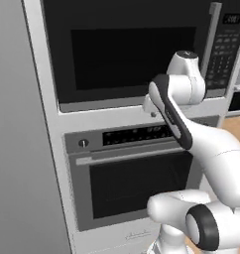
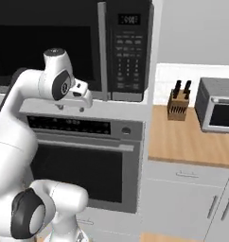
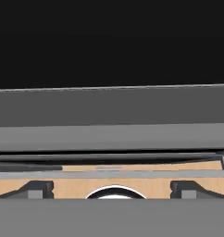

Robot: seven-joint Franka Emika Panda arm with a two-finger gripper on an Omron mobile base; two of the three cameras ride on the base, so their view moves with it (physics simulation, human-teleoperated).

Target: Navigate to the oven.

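The oven [image 1: 137, 183] is built into the white column straight ahead, below the microwave [image 1: 127, 54]. It has a dark glass door, a horizontal bar handle [image 1: 132, 155] and a black display strip with a round knob [image 1: 83, 143]. From the right side the oven [image 2: 83, 172] stands close behind my arm. My gripper [image 2: 71, 108] hangs in front of the band between microwave and oven, touching neither. In the hand view my gripper [image 3: 113, 190] is open, fingertips [image 3: 37, 189] wide apart with nothing between them, facing dark glass and grey steel strips.
A tall grey panel [image 1: 18, 149] flanks the column on the left. To the right runs a wooden counter [image 2: 182, 142] with a knife block [image 2: 179, 101] and a toaster oven [image 2: 218, 106], over grey cabinets [image 2: 192, 203].
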